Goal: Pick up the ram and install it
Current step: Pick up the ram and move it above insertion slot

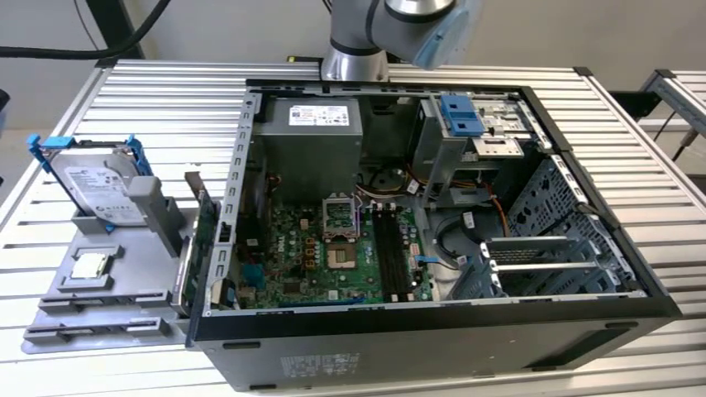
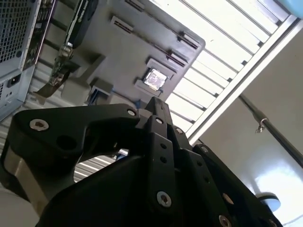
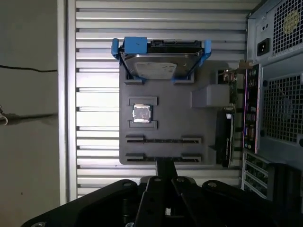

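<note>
"Progress first: how far along is the ram job looking?"

"I cannot tell whether it is early or late. The gripper point(image 3: 164, 165) is hanging well clear of the grey tray point(image 3: 180, 123), and in both wrist views its fingers point(image 3: 161, 169) are pressing together and pinching nothing. The tray's two long grooves point(image 3: 163, 140) are showing as thin dark strips, and I cannot make out whether a memory stick is in either."

"So where is the ram sitting?"

"I cannot tell for certain. The memory slots point(image 1: 388, 248) are showing as dark strips on the motherboard point(image 1: 309, 256), in the lower middle of the exterior view, and I cannot tell whether a stick is standing in one of them. The fingers are carrying nothing, but whether the ram is resting in the tray or in a slot is not clear from these views."

"And the containers, what are they holding?"

"The tray is sitting on the desk point(image 1: 144, 99) at the exterior view's left, just beside the computer case point(image 1: 441, 347). It is carrying a hard drive point(image 3: 158, 66) in blue brackets, a small square processor chip point(image 3: 142, 114) in its own pocket, and a graphics card point(image 3: 223, 137) standing on edge along the side nearest the case; whether its long grooves are holding memory sticks I cannot tell. The case is lying open, facing upward, and is holding the motherboard, a grey power supply point(image 1: 314, 141) in the upper middle of the frame, and a drive cage point(image 1: 452, 161) with a blue latch toward the upper right."
</note>
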Available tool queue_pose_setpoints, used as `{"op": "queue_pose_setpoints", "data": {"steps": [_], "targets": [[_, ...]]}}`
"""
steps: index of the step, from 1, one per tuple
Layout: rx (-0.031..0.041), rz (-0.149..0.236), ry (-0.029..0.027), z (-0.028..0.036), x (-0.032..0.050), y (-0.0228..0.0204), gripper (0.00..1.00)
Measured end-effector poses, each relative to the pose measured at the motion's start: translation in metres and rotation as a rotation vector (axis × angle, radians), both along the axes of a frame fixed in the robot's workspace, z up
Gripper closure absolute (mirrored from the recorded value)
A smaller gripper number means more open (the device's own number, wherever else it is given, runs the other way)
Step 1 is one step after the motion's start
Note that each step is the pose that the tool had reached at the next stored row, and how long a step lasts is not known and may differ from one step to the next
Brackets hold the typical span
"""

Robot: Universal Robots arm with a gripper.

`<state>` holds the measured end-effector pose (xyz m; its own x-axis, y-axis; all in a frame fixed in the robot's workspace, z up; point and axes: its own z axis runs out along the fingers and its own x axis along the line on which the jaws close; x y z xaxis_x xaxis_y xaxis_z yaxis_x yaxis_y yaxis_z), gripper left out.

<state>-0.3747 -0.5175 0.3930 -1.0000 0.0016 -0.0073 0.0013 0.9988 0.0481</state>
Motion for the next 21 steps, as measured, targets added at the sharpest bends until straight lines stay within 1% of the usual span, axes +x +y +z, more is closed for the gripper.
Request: {"op": "queue_pose_setpoints", "data": {"steps": [7,9,11,21], "targets": [[0.0000,0.000,0.0000,-0.0001,-0.0002,-0.0154,1.00],[0.0001,-0.001,-0.0001,-0.0002,-0.0002,-0.0192,1.00],[0.0000,-0.002,0.0000,-0.0002,-0.0003,-0.0202,1.00],[-0.0016,-0.003,0.0000,-0.0002,-0.0002,-0.0203,1.00]]}}
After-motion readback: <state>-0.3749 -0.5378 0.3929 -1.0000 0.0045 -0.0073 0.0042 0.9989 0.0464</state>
